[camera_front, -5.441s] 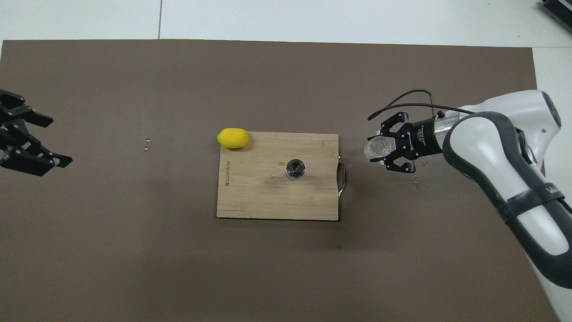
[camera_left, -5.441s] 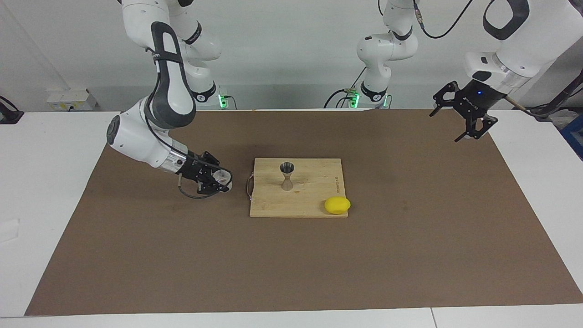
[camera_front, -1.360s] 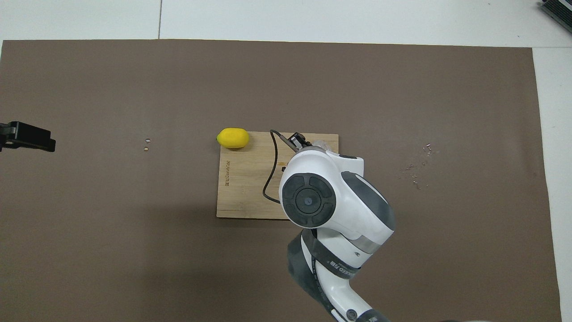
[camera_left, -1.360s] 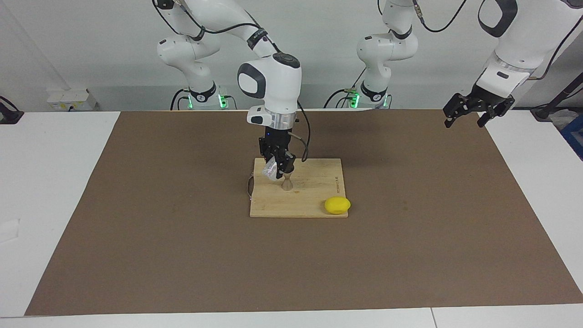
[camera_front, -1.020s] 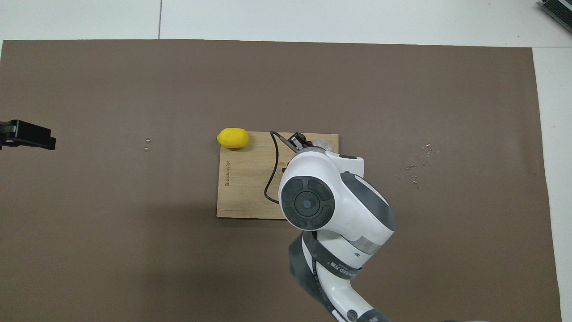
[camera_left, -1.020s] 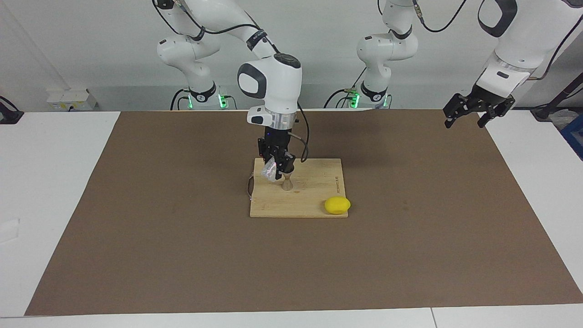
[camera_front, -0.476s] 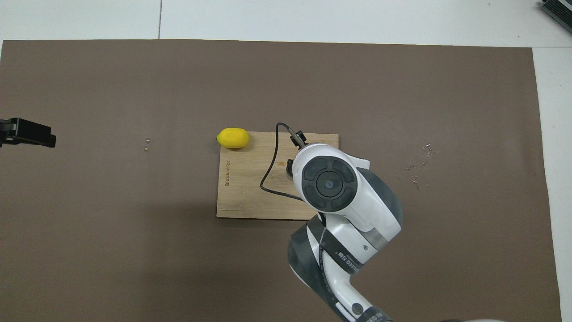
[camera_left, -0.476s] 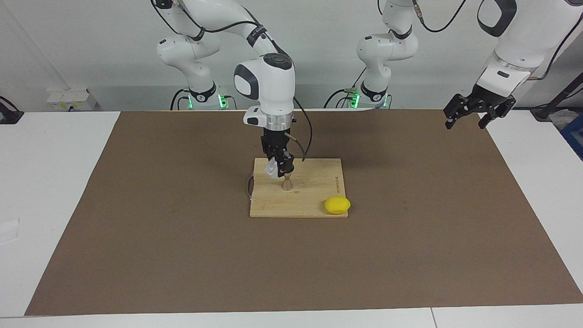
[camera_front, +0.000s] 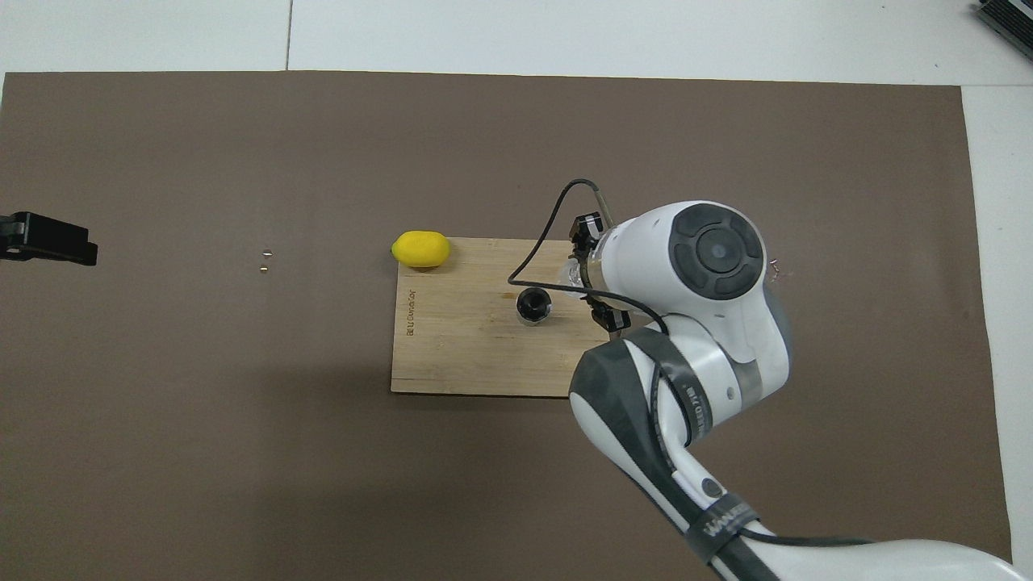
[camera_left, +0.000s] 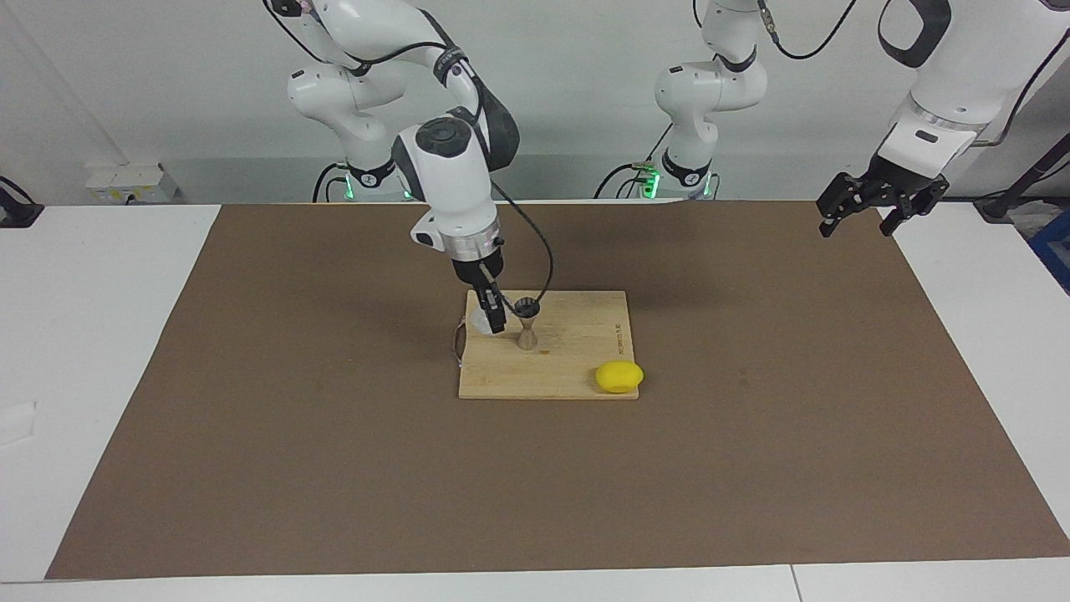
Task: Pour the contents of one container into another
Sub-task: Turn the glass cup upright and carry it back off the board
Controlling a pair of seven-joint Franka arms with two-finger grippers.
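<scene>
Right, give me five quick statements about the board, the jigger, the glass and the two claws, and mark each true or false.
1. The jigger stands upright on the cutting board. True.
2. The lemon lies at the board's edge nearest the robots. False: it lies at a corner farther from the robots than the jigger.
3. The right claw holds the glass tumbler. True.
4. The left claw is over the board. False: it waits over the mat's edge at the left arm's end.
5. The jigger lies tipped over. False: it is upright.

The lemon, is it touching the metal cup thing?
Apart. In the overhead view the lemon sits at the board's corner, with bare wooden board between it and the jigger.
</scene>
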